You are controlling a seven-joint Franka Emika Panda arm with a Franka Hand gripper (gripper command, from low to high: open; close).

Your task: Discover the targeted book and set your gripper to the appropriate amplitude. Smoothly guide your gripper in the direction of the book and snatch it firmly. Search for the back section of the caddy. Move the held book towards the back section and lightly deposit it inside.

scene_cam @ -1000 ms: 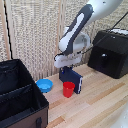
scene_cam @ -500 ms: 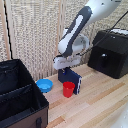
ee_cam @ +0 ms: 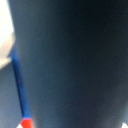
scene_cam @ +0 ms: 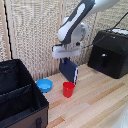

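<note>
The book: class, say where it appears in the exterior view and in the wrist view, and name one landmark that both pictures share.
Exterior view: the book hangs tilted under the pincer, above the table, just behind the red cup.
Wrist view: the book fills almost the whole picture as a blurred dark navy surface.
Shared landmark: the red cup, a small red patch at the picture's edge in the wrist view.

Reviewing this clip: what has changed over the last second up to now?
The gripper closed on the book and lifted it above the table, perhaps drifting slightly toward the exterior view's left. The red cup, blue bowl, caddy and black appliance stayed put.
</note>
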